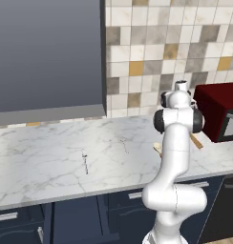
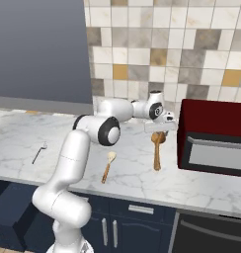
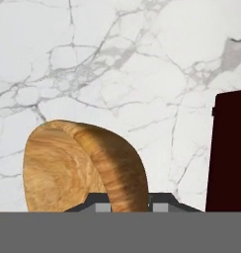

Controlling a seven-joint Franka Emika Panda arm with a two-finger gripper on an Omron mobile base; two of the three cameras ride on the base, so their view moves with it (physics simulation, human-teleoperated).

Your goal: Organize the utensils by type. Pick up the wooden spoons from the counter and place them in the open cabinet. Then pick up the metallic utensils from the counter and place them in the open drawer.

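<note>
the gripper [image 2: 159, 129] held a brown wooden spoon [image 2: 157, 148] clear of the counter [image 2: 23, 148], nothing stowed so far as shown; the cream-bowled spoon [image 2: 108, 166] and metallic utensils [image 1: 85, 161] lay there.

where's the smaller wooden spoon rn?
In the right base view, the smaller wooden spoon lies flat on the counter near its front edge, left of the larger wooden spoon under the pincer.

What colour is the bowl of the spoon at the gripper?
Warm orange-brown wood grain, clearest in the hand view: the large wooden spoon at the gripper.
</note>
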